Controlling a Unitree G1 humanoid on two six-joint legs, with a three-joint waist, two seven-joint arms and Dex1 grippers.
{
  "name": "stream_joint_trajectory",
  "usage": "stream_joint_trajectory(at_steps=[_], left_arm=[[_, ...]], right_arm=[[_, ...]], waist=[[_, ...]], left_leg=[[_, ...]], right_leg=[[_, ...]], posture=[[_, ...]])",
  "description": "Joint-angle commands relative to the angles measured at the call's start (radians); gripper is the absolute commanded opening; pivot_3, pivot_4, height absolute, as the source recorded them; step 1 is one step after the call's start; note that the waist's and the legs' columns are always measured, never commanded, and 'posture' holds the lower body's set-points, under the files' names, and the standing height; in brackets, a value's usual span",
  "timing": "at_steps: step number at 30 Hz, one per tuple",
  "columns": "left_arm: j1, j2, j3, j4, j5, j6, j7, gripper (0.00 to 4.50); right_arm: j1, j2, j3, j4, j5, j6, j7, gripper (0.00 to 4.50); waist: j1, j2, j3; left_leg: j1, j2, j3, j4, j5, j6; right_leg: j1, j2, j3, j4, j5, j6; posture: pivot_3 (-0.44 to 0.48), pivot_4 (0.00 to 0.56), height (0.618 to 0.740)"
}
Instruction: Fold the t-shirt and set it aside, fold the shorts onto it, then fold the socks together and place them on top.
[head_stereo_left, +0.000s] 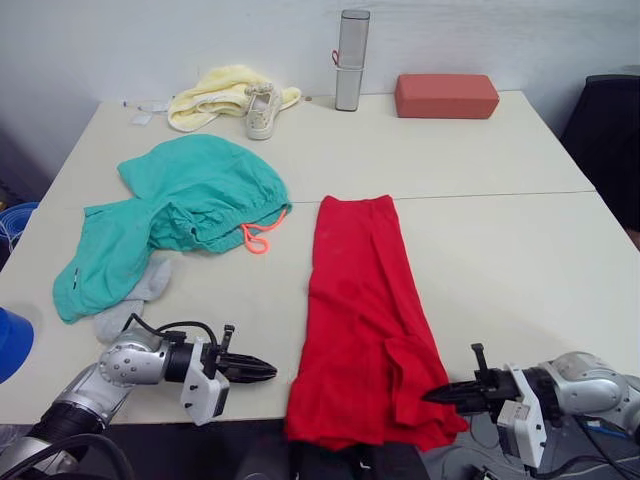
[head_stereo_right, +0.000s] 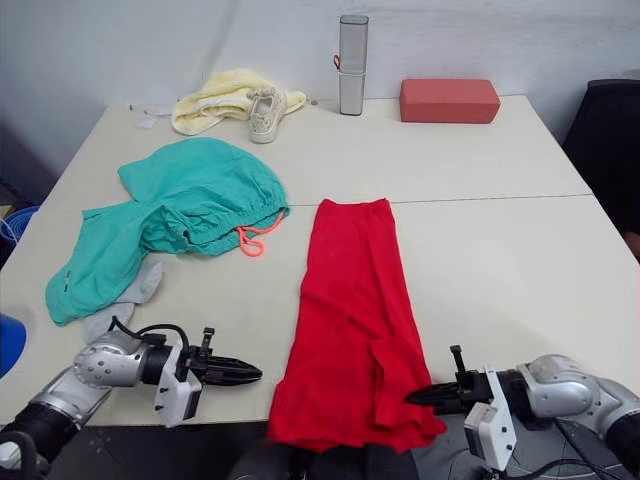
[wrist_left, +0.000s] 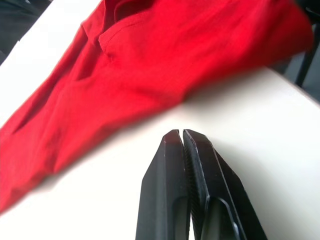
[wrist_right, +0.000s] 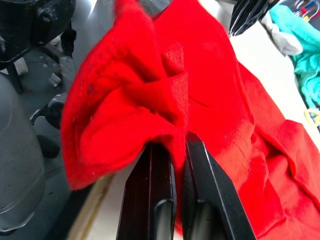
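The red t-shirt (head_stereo_left: 360, 310) lies as a long narrow strip down the middle of the table, its near end bunched and hanging over the front edge. My right gripper (head_stereo_left: 432, 396) is at that end's right corner, shut on a fold of the red cloth (wrist_right: 150, 100). My left gripper (head_stereo_left: 268, 371) hovers just left of the t-shirt, shut with nothing in it. The teal shorts (head_stereo_left: 170, 215) lie crumpled at the left with the coral drawstring (head_stereo_left: 258, 238) showing. The grey socks (head_stereo_left: 140, 295) poke out from under the shorts' near edge.
At the back of the table (head_stereo_left: 500, 260) lie a pale yellow cloth (head_stereo_left: 215, 92), a beige sneaker (head_stereo_left: 263, 110), a silver cylinder (head_stereo_left: 351, 60) and a red block (head_stereo_left: 446, 96). A blue object (head_stereo_left: 12, 340) sits off the left edge and a black chair (head_stereo_left: 610, 130) stands at the right.
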Motion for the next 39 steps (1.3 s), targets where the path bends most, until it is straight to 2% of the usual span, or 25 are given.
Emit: stream_joint_trajectory(at_steps=[1,7,10,17,22,26,32,39], left_arm=[[0.023,-0.014,-0.005,-0.024,0.013,-0.005,-0.004,0.06],[0.044,-0.025,-0.002,-0.056,-0.017,0.023,-0.006,0.06],[0.050,-0.026,0.018,-0.072,-0.074,0.080,-0.008,0.67],[0.019,-0.035,0.015,-0.039,0.102,-0.052,0.002,2.88],[-0.027,-0.109,0.010,-0.034,0.201,-0.059,0.059,2.88],[-0.056,-0.150,-0.022,-0.032,0.228,-0.056,0.069,2.88],[-0.100,-0.186,-0.084,-0.001,0.258,-0.082,0.071,2.88],[-0.187,-0.277,-0.135,0.081,0.321,-0.114,0.107,2.88]], right_arm=[[0.008,0.005,-0.037,-0.039,0.025,0.014,0.012,0.00],[0.013,0.030,-0.059,-0.058,0.029,0.048,0.026,0.00],[0.024,0.027,-0.071,-0.068,0.038,0.057,0.038,0.00],[0.047,0.013,-0.085,-0.091,0.067,0.072,0.070,0.00],[0.056,0.017,-0.103,-0.094,0.079,0.080,0.093,0.00],[0.057,0.032,-0.117,-0.093,0.083,0.090,0.108,0.00],[0.049,0.047,-0.128,-0.090,0.084,0.103,0.119,0.00],[0.034,0.078,-0.138,-0.095,0.085,0.132,0.137,0.00]], waist=[[0.000,0.000,0.000],[0.001,0.000,0.000],[0.001,-0.001,0.001],[0.003,-0.003,0.002],[0.012,-0.002,0.002],[0.029,-0.002,0.002],[0.029,-0.002,0.002],[0.031,-0.002,0.002]], left_leg=[[0.000,0.000,0.000,0.000,0.000,0.000],[0.000,0.000,0.000,-0.001,0.000,0.000],[0.000,0.000,0.000,0.000,0.000,0.000],[-0.001,0.000,0.000,0.000,0.000,0.000],[-0.001,0.000,0.000,0.000,0.000,0.000],[-0.001,0.000,0.000,0.002,0.000,0.002],[-0.001,0.000,0.001,0.002,0.001,0.002],[-0.002,-0.001,0.001,0.002,0.001,0.002]], right_leg=[[0.000,0.000,0.000,0.000,0.000,0.000],[0.000,0.000,0.000,0.000,0.000,0.000],[0.000,0.000,0.000,-0.001,0.000,0.000],[0.000,0.000,0.000,-0.001,0.000,0.000],[0.001,0.000,0.000,-0.002,0.000,0.001],[0.002,-0.001,0.000,-0.002,0.002,0.003],[0.002,-0.001,0.000,-0.002,0.002,0.004],[0.002,-0.001,-0.001,-0.003,0.003,0.005]], posture=[[0.000,0.150,0.740],[0.000,0.150,0.740],[0.000,0.150,0.740],[0.000,0.150,0.740],[0.000,0.150,0.740],[0.000,0.150,0.740],[0.000,0.150,0.740],[0.000,0.150,0.740]])
